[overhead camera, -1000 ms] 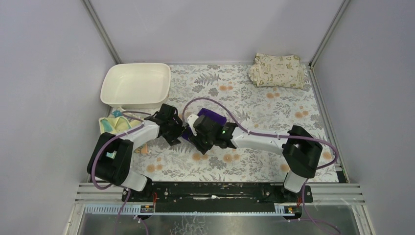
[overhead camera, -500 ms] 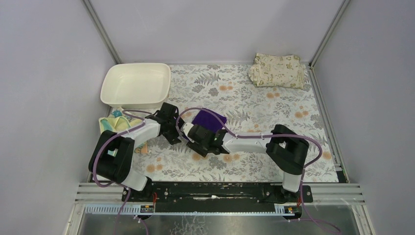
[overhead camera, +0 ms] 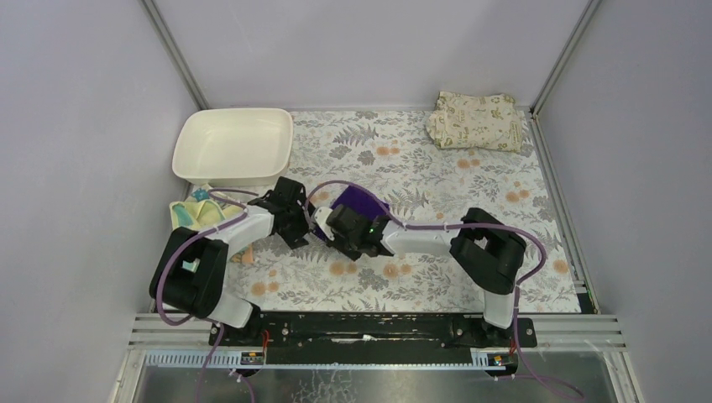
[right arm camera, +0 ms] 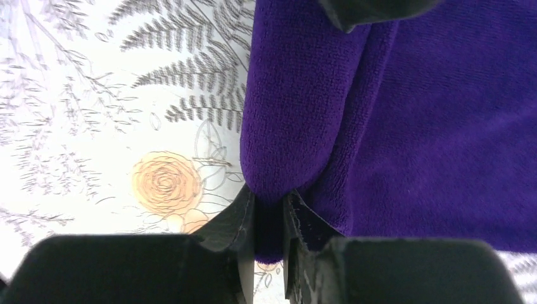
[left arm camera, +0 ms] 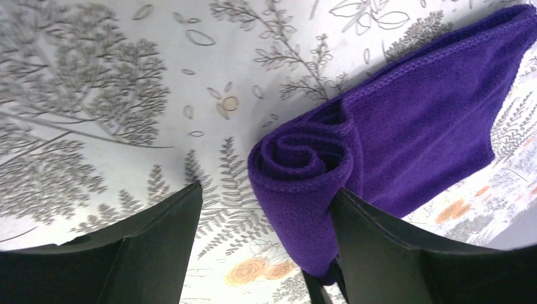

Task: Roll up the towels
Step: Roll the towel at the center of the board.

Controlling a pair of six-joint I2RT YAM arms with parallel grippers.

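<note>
The dark purple towel (overhead camera: pixel 359 200) lies mid-table, its near edge rolled into a tight coil (left arm camera: pixel 304 168). My right gripper (overhead camera: pixel 337 228) is shut on one end of the roll (right arm camera: pixel 269 225); the flat part spreads to the right (right arm camera: pixel 437 126). My left gripper (overhead camera: pixel 301 220) is open at the other end of the roll; the coil rests against its right finger (left arm camera: pixel 405 253), with a gap to the left finger (left arm camera: pixel 139 253). The pale yellow towel (overhead camera: pixel 186 214) with a teal print lies bunched at the table's left edge.
A white basin (overhead camera: pixel 233 147) stands at the back left, just behind the bunched towel. A folded beige leaf-printed cloth (overhead camera: pixel 475 120) lies in the back right corner. The floral table cover (overhead camera: pixel 437 180) ends at the grey walls on both sides.
My right arm's elbow has swung left and its gripper has come down and closed on the purple roll. The left arm has barely moved.
</note>
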